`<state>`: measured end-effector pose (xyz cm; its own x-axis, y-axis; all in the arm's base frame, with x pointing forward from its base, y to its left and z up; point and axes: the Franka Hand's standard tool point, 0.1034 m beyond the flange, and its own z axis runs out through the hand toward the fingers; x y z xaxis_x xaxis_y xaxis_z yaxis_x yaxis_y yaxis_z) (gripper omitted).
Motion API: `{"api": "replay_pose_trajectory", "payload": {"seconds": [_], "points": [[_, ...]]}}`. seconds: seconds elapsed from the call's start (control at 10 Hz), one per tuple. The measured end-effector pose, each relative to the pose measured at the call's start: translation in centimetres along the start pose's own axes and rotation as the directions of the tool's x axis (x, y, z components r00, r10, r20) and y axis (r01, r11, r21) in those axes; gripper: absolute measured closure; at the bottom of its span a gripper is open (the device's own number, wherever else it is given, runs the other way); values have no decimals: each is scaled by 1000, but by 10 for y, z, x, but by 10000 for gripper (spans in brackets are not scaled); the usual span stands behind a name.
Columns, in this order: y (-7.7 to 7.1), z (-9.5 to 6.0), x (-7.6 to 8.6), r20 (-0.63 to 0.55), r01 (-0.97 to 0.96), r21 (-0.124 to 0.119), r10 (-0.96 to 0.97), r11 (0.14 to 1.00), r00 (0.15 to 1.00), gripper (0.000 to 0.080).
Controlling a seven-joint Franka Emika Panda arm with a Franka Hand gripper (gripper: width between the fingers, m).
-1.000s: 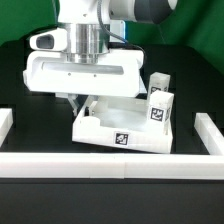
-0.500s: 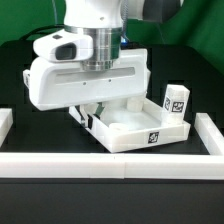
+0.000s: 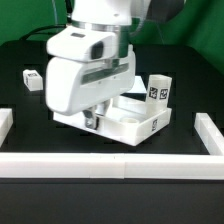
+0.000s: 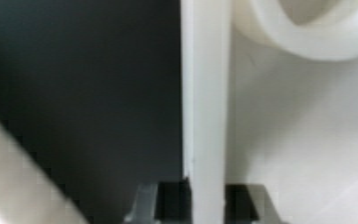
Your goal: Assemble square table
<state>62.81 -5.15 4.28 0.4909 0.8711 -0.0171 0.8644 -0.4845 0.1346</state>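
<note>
At the middle of the table, you see the gripper (image 3: pixel 93 120) pinching the tabletop (image 3: pixel 125 128) by its raised rim; one leg (image 3: pixel 32 77) lies well apart.

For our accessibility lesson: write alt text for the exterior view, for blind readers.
A white robot gripper is shut on the raised rim of a white square tabletop on a black table. One tagged leg stands upright in a corner of the tabletop on the exterior view's right; a second leg lies apart on its left. A white border bar crosses the front.
</note>
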Motion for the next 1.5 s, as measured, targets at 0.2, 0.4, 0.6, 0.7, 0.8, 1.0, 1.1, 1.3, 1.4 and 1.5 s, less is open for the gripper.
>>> {"api": "replay_pose_trajectory", "payload": {"seconds": [0.2,0.4,0.6,0.7,0.8,1.0,1.1,1.3,1.4,1.5], "points": [[11,-6,19,18,230,-32,-230,973,973,746],[12,-4,13,32,297,-28,-296,955,955,745],[11,-5,25,49,439,-52,-437,897,898,746],[-4,-3,56,21,455,-53,-455,889,890,745],[-11,2,82,-5,399,-50,-399,916,917,745],[-11,4,105,-16,343,-49,-344,938,939,745],[-7,7,92,-4,329,-44,-330,943,944,745],[-6,6,92,-6,323,-43,-324,945,946,745],[-6,7,91,-6,322,-43,-323,946,947,745],[-6,7,91,-6,322,-42,-322,946,947,745]]}}
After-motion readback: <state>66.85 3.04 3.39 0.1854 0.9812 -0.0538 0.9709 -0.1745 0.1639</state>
